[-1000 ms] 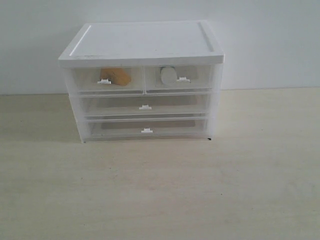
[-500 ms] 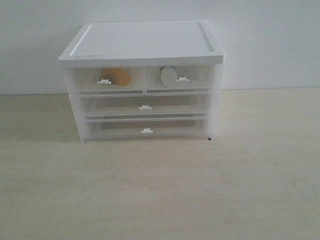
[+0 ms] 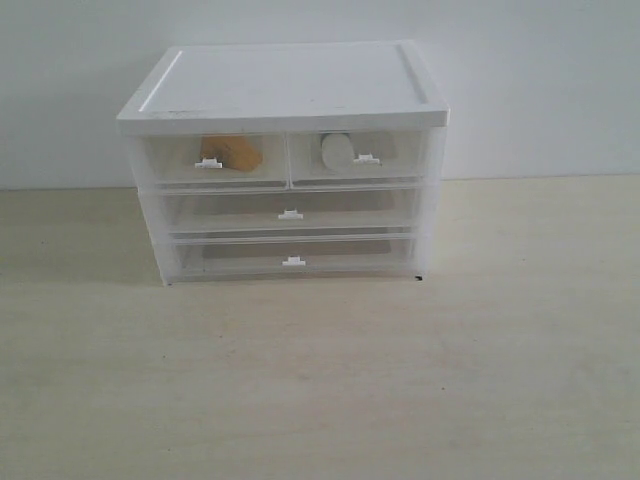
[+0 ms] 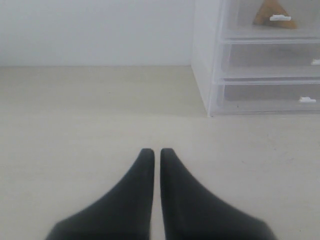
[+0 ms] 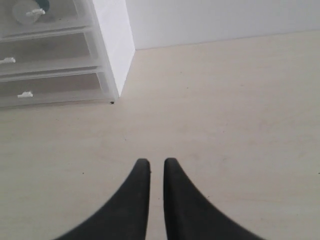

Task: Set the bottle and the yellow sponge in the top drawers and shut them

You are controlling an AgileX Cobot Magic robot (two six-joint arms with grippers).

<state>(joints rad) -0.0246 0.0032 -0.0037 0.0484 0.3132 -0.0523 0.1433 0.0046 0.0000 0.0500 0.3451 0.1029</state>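
The white cabinet (image 3: 290,90) stands at the back of the table. Its two top drawers are pushed in. The yellow sponge (image 3: 232,152) shows through the left top drawer (image 3: 215,160), also visible as the sponge (image 4: 272,11) in the left wrist view. The bottle (image 3: 338,152) lies inside the right top drawer (image 3: 360,157), its round end (image 5: 27,10) facing out. Neither gripper appears in the exterior view. My left gripper (image 4: 153,151) hovers over bare table, shut and holding nothing. My right gripper (image 5: 157,161) is likewise shut on nothing, well away from the cabinet.
Two full-width drawers (image 3: 290,213) sit shut below the top row. A pale wooden tabletop (image 3: 320,380) stretches in front of the cabinet, and a white wall (image 3: 540,80) rises behind it.
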